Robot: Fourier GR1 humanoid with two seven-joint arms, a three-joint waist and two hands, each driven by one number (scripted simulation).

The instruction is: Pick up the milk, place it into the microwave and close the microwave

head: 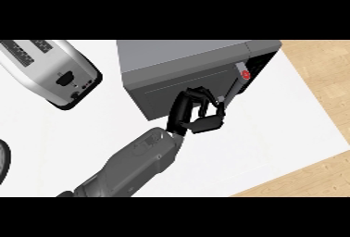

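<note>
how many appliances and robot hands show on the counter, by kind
toaster: 1
microwave: 1
robot hand: 1
total: 3
A dark curved object at the left edge is cut off and not counted.

Grey forearm (pixel 130 169), rounded and faceted, tapering to a narrow wrist; shallow circular recess on its upper casing. Beyond it, black hand (pixel 195 113) of slim, segmented fingers.

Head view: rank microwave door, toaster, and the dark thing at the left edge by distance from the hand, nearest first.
From the hand:
1. Microwave door, touching the fingers, centre.
2. Toaster, upper left.
3. Dark object, left edge, cut off; cannot identify it.
</note>
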